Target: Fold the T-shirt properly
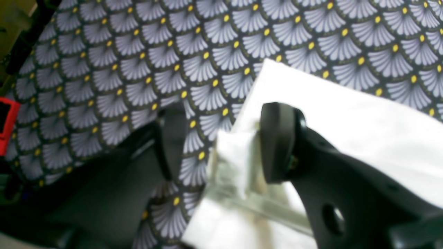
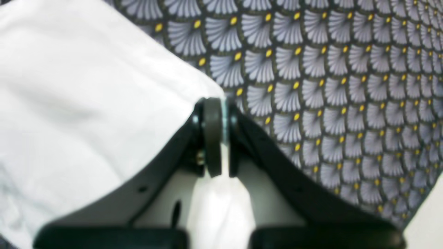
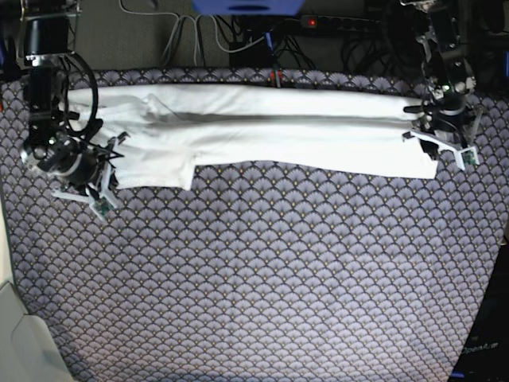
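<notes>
T-shirt [image 3: 262, 131] in long white band across upper tabletop [image 3: 262, 270] | right hand [image 2: 216, 138] at frame left, clamped on corner | left hand [image 1: 221, 138] at frame right, agape astride opposite corner, nothing gripped | step: corner grasping | next: likely close left hand, then lift together
</notes>
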`<state>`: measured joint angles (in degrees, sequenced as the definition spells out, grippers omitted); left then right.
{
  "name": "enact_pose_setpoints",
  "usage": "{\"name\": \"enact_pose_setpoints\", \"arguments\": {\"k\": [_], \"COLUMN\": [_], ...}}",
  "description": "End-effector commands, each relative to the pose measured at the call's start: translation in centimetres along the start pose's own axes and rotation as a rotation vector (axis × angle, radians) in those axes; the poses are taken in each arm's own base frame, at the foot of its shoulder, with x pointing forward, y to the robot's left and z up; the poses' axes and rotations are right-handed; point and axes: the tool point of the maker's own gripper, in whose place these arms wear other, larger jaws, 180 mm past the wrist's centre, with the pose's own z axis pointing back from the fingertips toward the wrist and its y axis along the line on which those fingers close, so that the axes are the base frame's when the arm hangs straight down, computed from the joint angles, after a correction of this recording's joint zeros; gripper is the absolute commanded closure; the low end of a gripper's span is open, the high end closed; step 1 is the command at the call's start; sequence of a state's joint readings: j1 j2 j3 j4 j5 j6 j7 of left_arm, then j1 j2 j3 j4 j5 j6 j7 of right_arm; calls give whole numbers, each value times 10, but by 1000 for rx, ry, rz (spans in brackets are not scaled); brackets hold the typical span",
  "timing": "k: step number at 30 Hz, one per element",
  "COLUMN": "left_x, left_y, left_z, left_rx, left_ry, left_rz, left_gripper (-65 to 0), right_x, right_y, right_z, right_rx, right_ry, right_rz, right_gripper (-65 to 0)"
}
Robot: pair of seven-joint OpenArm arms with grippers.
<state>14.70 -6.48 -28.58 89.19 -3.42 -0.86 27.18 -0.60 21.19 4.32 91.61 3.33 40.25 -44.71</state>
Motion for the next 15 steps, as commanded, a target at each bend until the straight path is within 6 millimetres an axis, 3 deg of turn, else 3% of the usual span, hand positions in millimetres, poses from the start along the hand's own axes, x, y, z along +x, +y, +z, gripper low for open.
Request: {"name": "enact_pose_setpoints", "arguments": {"k": [1,7,10,15], "left_x": [11,4,4,2], "left_y": [4,5,5,6], "left_z": [-1,-3,-3,-3], "left_rx": [9,11,11,11], "left_ry": [-35,-16,-16,-12], "left_rz": [-7,-5,-5,-10], "left_gripper": [-336,-336,-336,-337], "right_x": [12,15,5,-27], "right_y": [-20,-35,-25,1], "right_z": [14,62,76,78], "right_rx": [-59,-186,-193,-147], "right_ry": [-35,-61,-49,10], "right_rz": [10,30,47,15], "right_gripper": [0,0,0,0]}}
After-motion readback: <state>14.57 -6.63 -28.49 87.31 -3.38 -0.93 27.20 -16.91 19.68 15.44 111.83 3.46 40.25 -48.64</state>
